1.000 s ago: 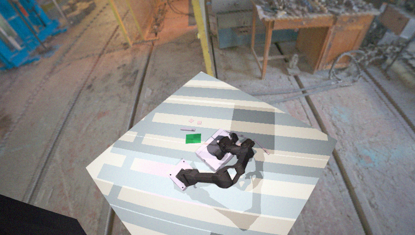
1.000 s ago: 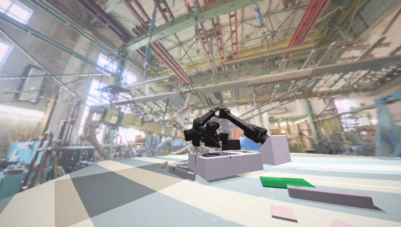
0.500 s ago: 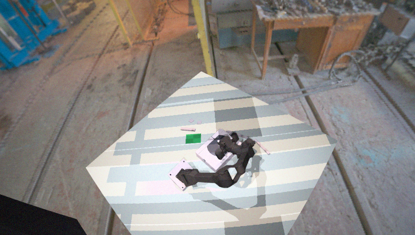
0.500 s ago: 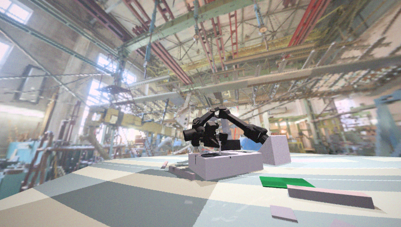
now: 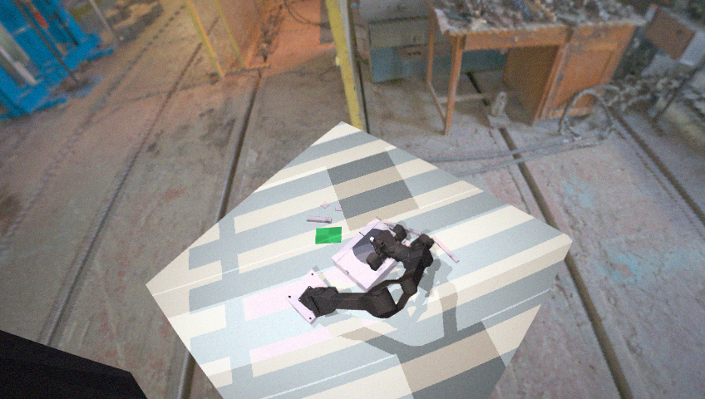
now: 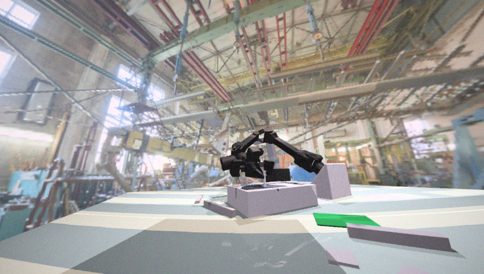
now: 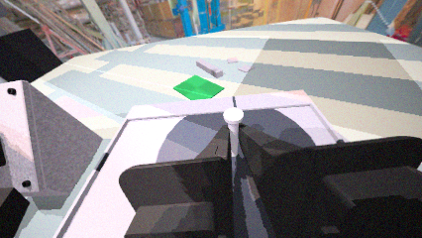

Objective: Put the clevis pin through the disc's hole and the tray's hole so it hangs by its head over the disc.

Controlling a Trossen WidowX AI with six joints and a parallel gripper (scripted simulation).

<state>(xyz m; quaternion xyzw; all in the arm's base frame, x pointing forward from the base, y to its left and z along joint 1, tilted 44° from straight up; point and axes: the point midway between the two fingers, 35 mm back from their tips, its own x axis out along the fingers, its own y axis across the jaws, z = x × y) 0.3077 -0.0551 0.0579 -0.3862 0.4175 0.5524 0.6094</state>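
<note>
At the left of the wrist view, a pale, block-shaped arm mount with dark bolt holes (image 5: 293, 302) (image 6: 334, 181) (image 7: 59, 144) stands beside the tray. Next comes the flat green rectangular patch (image 5: 328, 235) (image 6: 343, 220) (image 7: 198, 88), lying on the striped table (image 5: 277, 197) (image 6: 112, 220) (image 7: 317, 40) beyond the tray's far side.

Further right is the pale, rimmed steel tray (image 5: 352, 277) (image 6: 281, 201) (image 7: 141, 109), and inside it lies the wide, thin, dark grey aluminium disc (image 5: 363, 253) (image 6: 249, 186) (image 7: 178, 136). Over the disc, the slim, pale steel clevis pin with a round head (image 5: 372, 238) (image 6: 264, 178) (image 7: 233, 117) is upright, head up. The black parallel-jaw gripper (image 5: 378, 246) (image 6: 264, 172) (image 7: 232, 129) has its fingers nearly together, pinching the pin's shank below the head. Whether the tip has entered the disc's hole cannot be told.

The step in hand looks like lining up and lowering the pin. Good practice is to keep the shank vertical, centre the tip over both holes, then lower gently; if it catches, make small sideways corrections rather than press, since force could slide the disc. Release only once the tip is captured by both holes, low enough for the head to settle, then withdraw without brushing the disc.
</note>
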